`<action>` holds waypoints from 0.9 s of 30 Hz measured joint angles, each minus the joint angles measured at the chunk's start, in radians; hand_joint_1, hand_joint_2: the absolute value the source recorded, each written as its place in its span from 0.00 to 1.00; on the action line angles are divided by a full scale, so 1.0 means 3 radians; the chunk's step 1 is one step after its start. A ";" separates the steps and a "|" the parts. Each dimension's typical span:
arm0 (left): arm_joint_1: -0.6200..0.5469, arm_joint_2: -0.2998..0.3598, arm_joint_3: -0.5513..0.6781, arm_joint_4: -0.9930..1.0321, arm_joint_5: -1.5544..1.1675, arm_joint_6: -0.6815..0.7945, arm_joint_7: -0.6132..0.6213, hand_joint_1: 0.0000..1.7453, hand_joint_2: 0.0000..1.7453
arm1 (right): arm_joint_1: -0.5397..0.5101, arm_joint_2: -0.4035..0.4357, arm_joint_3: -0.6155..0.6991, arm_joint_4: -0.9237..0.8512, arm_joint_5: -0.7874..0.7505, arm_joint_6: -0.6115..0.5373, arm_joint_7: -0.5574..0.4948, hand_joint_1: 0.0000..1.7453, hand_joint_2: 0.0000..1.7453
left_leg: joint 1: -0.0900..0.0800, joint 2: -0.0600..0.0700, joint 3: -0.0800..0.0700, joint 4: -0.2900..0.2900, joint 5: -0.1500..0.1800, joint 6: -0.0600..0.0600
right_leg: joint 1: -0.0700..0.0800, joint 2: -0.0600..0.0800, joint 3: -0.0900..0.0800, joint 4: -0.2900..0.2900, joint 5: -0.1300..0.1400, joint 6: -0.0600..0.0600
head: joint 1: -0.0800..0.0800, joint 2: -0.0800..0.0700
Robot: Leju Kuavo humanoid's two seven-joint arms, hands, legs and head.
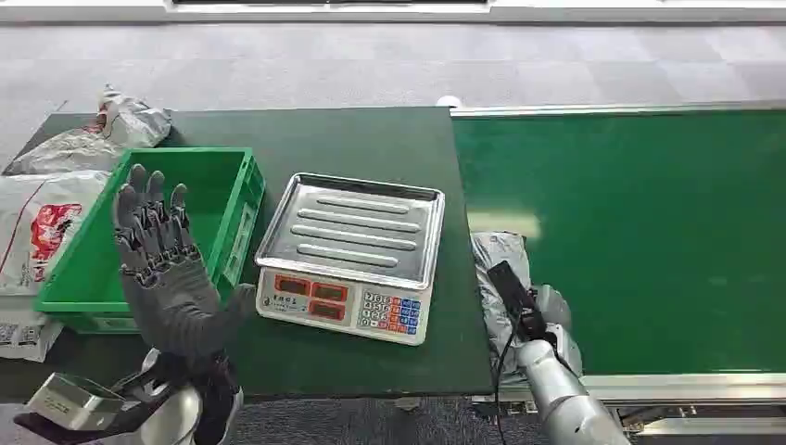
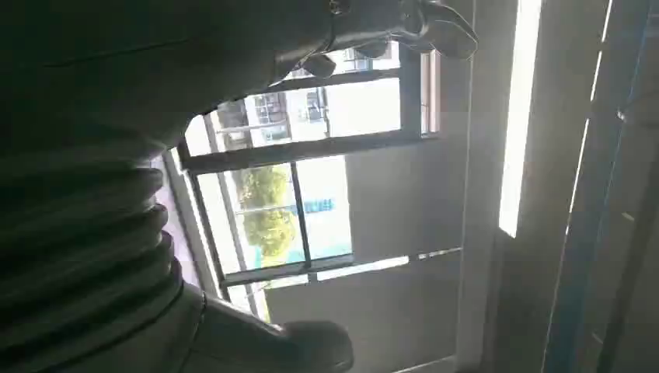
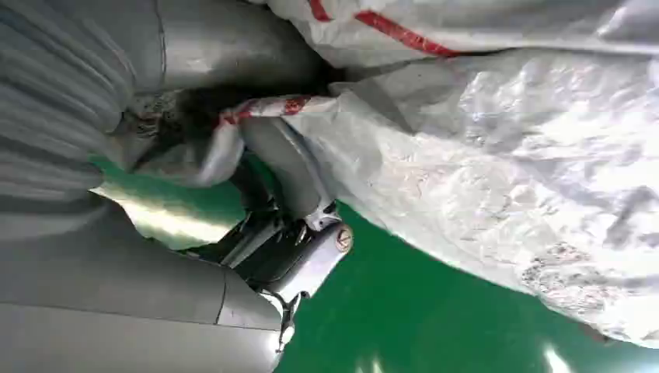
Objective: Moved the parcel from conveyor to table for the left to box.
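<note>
On the conveyor's green belt [image 1: 640, 232], right at its edge beside the worktop [image 1: 371, 139], lies the parcel [image 1: 493, 255], a crumpled grey plastic bag with red markings. My right robot hand [image 1: 533, 315] rests on its near end; from the wrist, my fingers [image 3: 287, 167] press into the wrinkled plastic and a fold of it is caught between them and the thumb, so I am gripping the parcel. It lies on the belt, not on the worktop.

My left robot hand [image 1: 162, 269] is raised above the worktop's near left corner, upright, fingers spread apart and holding nothing. Behind it stands a green crate [image 1: 102, 269] along the worktop's left side. A scale [image 1: 352, 255] with a steel tray and a keypad sits mid-worktop, between the crate and the belt edge. More bagged parcels [image 1: 56, 199] lie heaped at the far left corner and down the left edge, touching the crate's outer wall.
</note>
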 measured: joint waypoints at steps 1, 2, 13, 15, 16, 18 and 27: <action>0.0012 0.0000 0.0004 -0.0003 -0.0004 0.0001 -0.0009 0.00 1.00 | 0.0004 0.0004 0.0001 -0.0004 -0.0058 0.0061 -0.0142 1.00 1.00 | 0.0000 0.0000 -0.0001 0.0000 0.0000 0.0000 | 0.0000 0.0001 -0.0001 0.0000 0.0000 0.0000 | -0.0001 0.0000; 0.0021 0.0000 0.0010 -0.0003 -0.0004 0.0001 -0.0022 0.00 1.00 | 0.0013 0.0014 0.0006 -0.0017 -0.0134 0.0150 -0.0332 1.00 1.00 | 0.0000 0.0001 -0.0001 0.0000 0.0000 -0.0001 | 0.0000 0.0003 -0.0002 0.0000 0.0000 0.0000 | 0.0000 0.0000; 0.0047 0.0014 0.0071 -0.0010 -0.0005 0.0001 -0.0052 0.00 1.00 | 0.0779 0.0203 0.0908 -0.2274 -0.1010 0.0345 -0.0693 1.00 1.00 | 0.0001 0.0002 -0.0005 -0.0002 -0.0002 -0.0003 | 0.0002 0.0003 -0.0010 0.0001 -0.0003 -0.0004 | -0.0001 0.0000; 0.0031 0.0014 0.0071 -0.0001 -0.0005 0.0001 -0.0052 0.00 1.00 | 0.0891 0.0203 0.1045 -0.2589 -0.1047 0.0320 -0.0676 1.00 1.00 | 0.0001 0.0002 -0.0006 -0.0002 -0.0002 -0.0003 | 0.0000 0.0003 -0.0010 0.0001 -0.0004 -0.0003 | 0.0000 0.0000; 0.0024 0.0014 0.0071 0.0000 -0.0005 0.0001 -0.0052 0.00 1.00 | 0.0926 0.0203 0.1097 -0.2698 -0.1064 0.0311 -0.0675 1.00 1.00 | 0.0001 0.0002 -0.0006 -0.0002 -0.0002 -0.0003 | -0.0001 0.0003 -0.0010 0.0001 -0.0004 -0.0003 | -0.0001 0.0000; 0.0013 0.0014 0.0071 0.0004 -0.0005 0.0001 -0.0052 0.00 1.00 | 0.0979 0.0203 0.1175 -0.2855 -0.1077 0.0304 -0.0675 1.00 1.00 | 0.0001 0.0002 -0.0006 -0.0001 -0.0002 -0.0002 | -0.0003 0.0003 -0.0010 0.0001 -0.0004 -0.0002 | -0.0001 0.0000; -0.0022 0.0014 0.0071 0.0031 -0.0013 0.0001 -0.0051 0.00 1.00 | 0.1135 0.0201 0.1325 -0.3221 -0.1117 0.0081 -0.0648 1.00 1.00 | -0.0002 0.0002 -0.0006 -0.0001 -0.0002 -0.0002 | -0.0002 0.0002 -0.0009 0.0000 -0.0003 -0.0001 | -0.0001 0.0000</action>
